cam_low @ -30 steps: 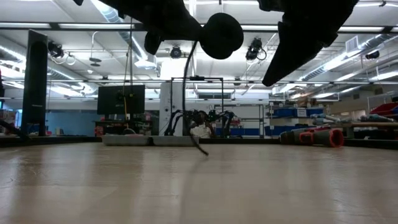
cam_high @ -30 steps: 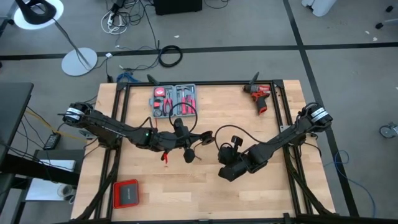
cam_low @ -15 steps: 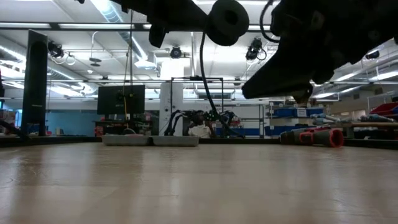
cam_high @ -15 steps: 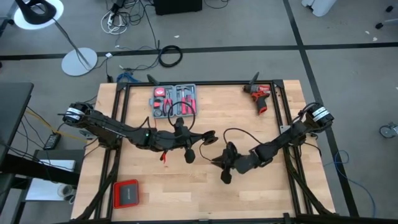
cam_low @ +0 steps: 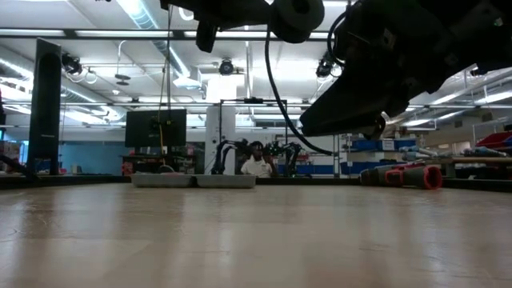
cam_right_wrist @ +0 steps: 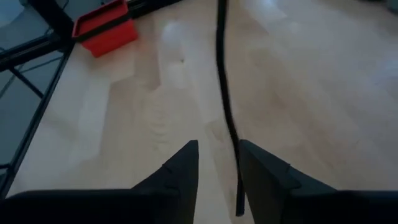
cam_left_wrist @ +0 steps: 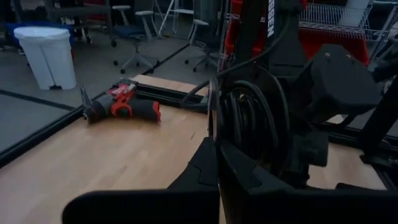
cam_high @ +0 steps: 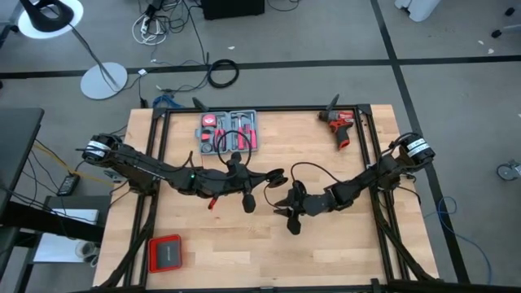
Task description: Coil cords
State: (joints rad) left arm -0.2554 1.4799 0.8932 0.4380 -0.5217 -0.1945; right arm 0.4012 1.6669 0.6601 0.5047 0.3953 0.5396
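Note:
The cord (cam_high: 303, 168) is a thin black cable in mid-air over the table's middle. Several of its turns (cam_left_wrist: 249, 118) are bunched at my left gripper (cam_high: 259, 179), which is shut on them. A round black coil of it sits at that gripper's tip. One strand (cam_low: 276, 96) curves down toward my right gripper (cam_high: 285, 210). That gripper is open, low over the table and pointing toward the left. In its wrist view a single strand (cam_right_wrist: 224, 93) runs past the inner side of one finger (cam_right_wrist: 261, 174). My left gripper pinches a bundle of several cable turns (cam_left_wrist: 239, 134) between its two shut fingers (cam_left_wrist: 205, 168). The fingers come nearly level from the table's left, and the bundle is lifted clear of the table. Whether my right gripper touches the strand (cam_right_wrist: 238, 186) beside its finger, I cannot tell.
A grey tool case (cam_high: 228, 130) lies at the far middle, a red drill (cam_high: 340, 126) at the far right, and a red box (cam_high: 165, 254) at the near left. Bare wood lies in front of both grippers.
My right gripper has sunk toward the table, tipped closer to level and gone a little toward the left gripper. The strand hanging from the left gripper has lifted off the table and swung toward the right gripper.

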